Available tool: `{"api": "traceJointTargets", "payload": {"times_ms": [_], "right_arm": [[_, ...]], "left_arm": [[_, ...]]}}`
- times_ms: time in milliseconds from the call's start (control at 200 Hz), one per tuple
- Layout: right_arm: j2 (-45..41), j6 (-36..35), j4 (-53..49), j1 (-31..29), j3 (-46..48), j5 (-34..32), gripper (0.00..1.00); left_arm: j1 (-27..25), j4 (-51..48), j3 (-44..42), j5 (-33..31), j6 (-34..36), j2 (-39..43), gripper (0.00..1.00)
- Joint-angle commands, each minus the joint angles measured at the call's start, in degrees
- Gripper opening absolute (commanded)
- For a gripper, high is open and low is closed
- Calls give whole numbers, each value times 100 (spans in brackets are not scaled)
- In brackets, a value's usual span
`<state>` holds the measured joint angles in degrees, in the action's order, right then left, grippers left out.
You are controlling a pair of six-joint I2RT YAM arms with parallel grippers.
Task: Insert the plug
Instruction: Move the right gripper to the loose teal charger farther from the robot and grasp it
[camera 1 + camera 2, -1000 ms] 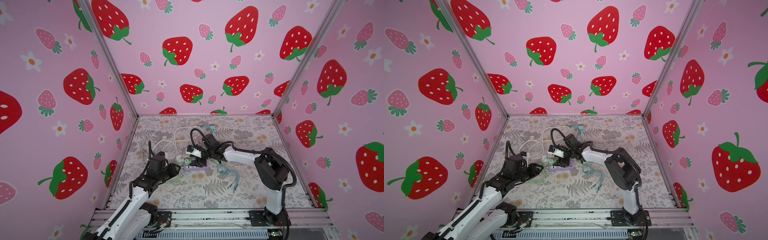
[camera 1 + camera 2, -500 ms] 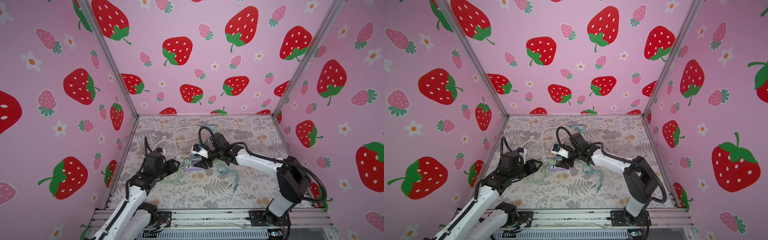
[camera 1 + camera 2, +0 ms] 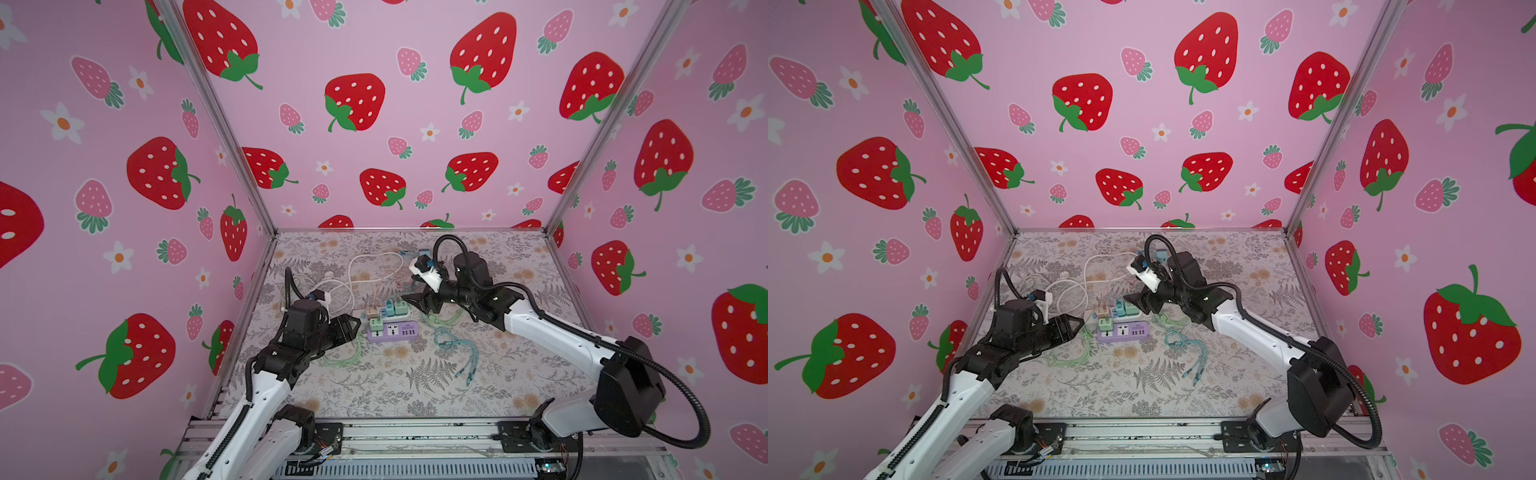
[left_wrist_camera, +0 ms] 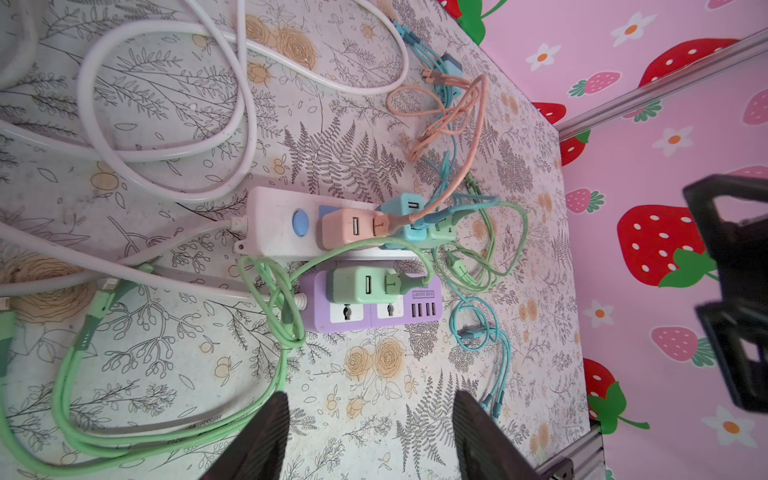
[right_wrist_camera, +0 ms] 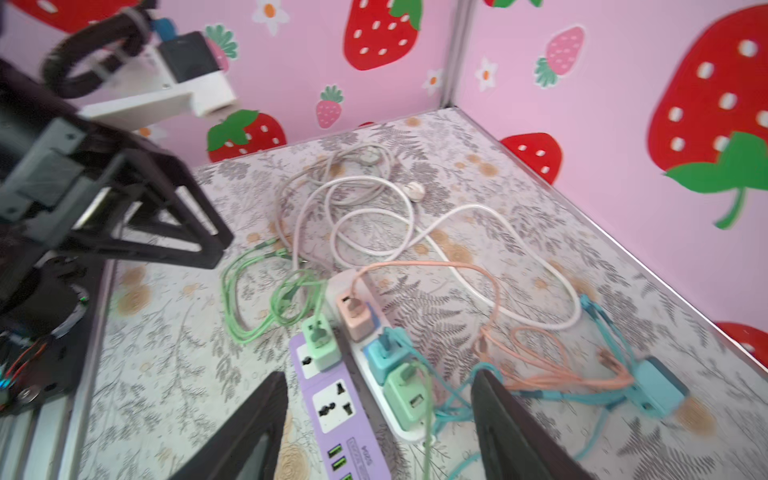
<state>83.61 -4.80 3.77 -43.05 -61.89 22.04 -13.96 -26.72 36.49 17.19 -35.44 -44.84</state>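
ROBOT ARMS AT THE POWER STRIPS: Two arms flank a pair of power strips on a floral-patterned table (image 3: 415,399) inside a strawberry-print enclosure. The green plug (image 4: 361,284) is a cube adapter with a green cable (image 4: 279,365) running from its face. It sits in the end socket of the purple power strip (image 3: 392,332), with one more socket and a row of USB ports beside it. The right wrist view is soft, so whether the pins are pushed fully home cannot be told.

In both top views the left gripper (image 3: 354,322) hovers at nine o'clock of the purple strip. Its fingers (image 4: 266,436) are well parted with only tabletop between them, gripping nothing. The right gripper (image 3: 1139,303) hangs at one o'clock of that strip, above the white power strip (image 4: 278,224), which lies alongside at twelve o'clock. Its jaws also stand apart and empty.

The white strip carries a peach adapter (image 4: 351,226), a blue adapter (image 4: 405,210) and a pale green adapter (image 5: 407,395) in a row. A coiled white cord (image 3: 365,270) lies at eleven o'clock of the purple strip and a tangle of teal cables (image 3: 465,361) at four o'clock. A loose blue charger (image 5: 656,386) rests well apart, near the back wall.
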Motion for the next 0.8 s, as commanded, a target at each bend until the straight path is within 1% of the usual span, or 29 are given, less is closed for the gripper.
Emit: {"api": "traceJointTargets", "payload": {"times_ms": [0,175,305,420,635,795], "right_arm": [[3,670,405,208,71,-930,72],[458,1145,445,534,-243,-2252,69],[996,1381,370,760,-635,-2710,68],[1547,1470,307,891,-1031,-2895,67],[2709,1552,-188,1127,-2155,-2899,68],[3629,1548,-921,1331,-3299,-2456,68]], "left_arm": [[32,-226,284,77,150,106,66],[43,-331,367,83,210,192,67],[45,-398,435,83,261,236,67],[45,-488,477,49,322,273,67],[49,-632,503,1,366,413,68],[50,-717,507,-5,398,524,69]]}}
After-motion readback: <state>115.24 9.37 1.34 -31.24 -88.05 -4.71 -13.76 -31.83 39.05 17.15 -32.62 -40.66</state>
